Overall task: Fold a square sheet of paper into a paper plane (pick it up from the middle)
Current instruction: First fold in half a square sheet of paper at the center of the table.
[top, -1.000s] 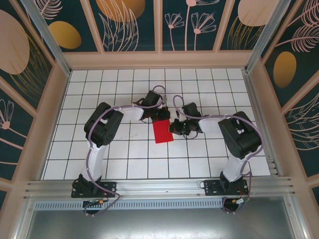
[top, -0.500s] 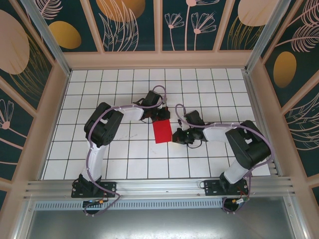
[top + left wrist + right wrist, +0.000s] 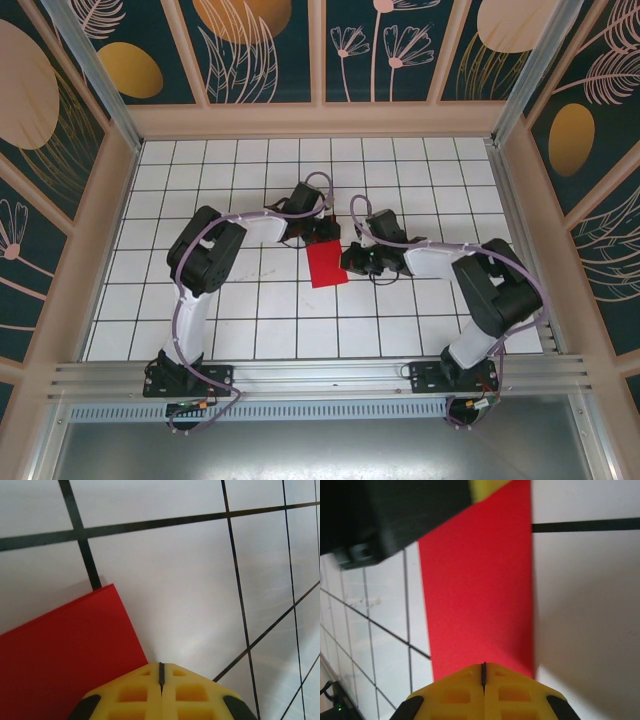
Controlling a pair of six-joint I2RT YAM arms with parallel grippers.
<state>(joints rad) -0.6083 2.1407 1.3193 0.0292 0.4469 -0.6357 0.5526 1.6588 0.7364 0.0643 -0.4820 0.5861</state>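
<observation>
The red sheet of paper (image 3: 326,265) lies flat mid-table as a rectangle about one tile wide, not in the shape of a paper plane. My left gripper (image 3: 322,239) is shut, its tip down at the sheet's far edge. In the left wrist view the yellow fingertips (image 3: 150,680) meet right beside the paper's (image 3: 65,650) edge. My right gripper (image 3: 349,262) is shut at the sheet's right edge. In the right wrist view its closed tip (image 3: 483,672) rests on the near end of the red strip (image 3: 477,580), with the left gripper's black body (image 3: 395,515) beyond.
White grid-tiled table (image 3: 250,310) inside a walled enclosure; low wooden walls (image 3: 320,120) run along the back and sides. The arm bases (image 3: 185,375) sit on the metal rail at the near edge.
The right arm's elbow swung outward to the right, and its gripper dipped nearer, then came back to the paper's right edge. Left arm and paper stayed put.
</observation>
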